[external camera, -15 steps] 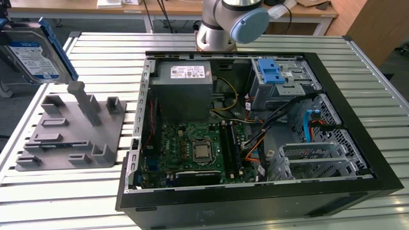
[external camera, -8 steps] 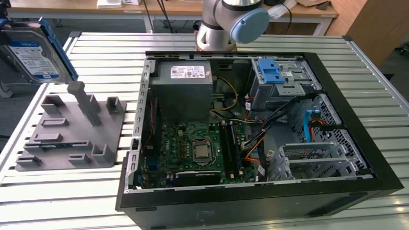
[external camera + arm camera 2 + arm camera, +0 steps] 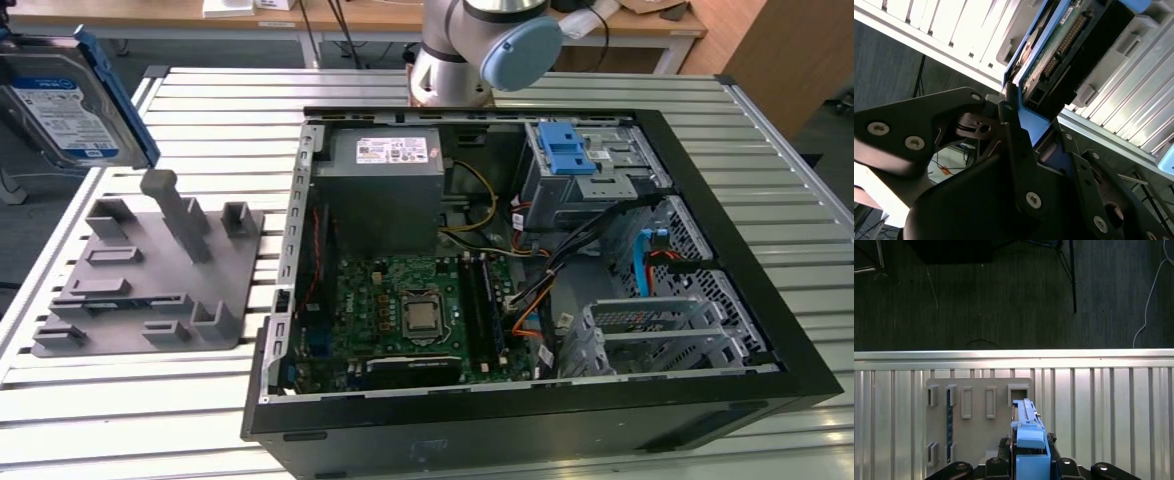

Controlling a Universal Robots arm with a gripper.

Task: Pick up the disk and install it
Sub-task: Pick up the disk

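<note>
Clearly the jaws were clenched on the disk [image 3: 74, 100]. In the second wrist view a black finger [image 3: 1014, 145] pressed flat against the blue carrier frame, with the disk [image 3: 1051, 55] standing out beyond it, its green circuit board and connector pins showing. In the first wrist view the disk [image 3: 1029, 440] appeared edge-on, its blue frame gripped between the dark jaws above the grey fixture [image 3: 976, 435].

In the exterior view the disk hung in the air over the table's [image 3: 400, 90] edge at the exterior view's left, label facing the camera. It was clear of the grey fixture [image 3: 147, 290] below it and well apart from the computer case [image 3: 534, 430]. Its upper and outer parts were cut off by the picture's border, and the far end of its frame could not be made out in the second wrist view. The arm [image 3: 481, 50] stood at the table's far edge, only its base section visible.

The case lay open on the table. Inside it were the motherboard [image 3: 400, 310], the grey power-supply box [image 3: 380, 190], a drive cage [image 3: 601, 185] topped by a small blue latch [image 3: 567, 150], and loose cables [image 3: 534, 290].
</note>
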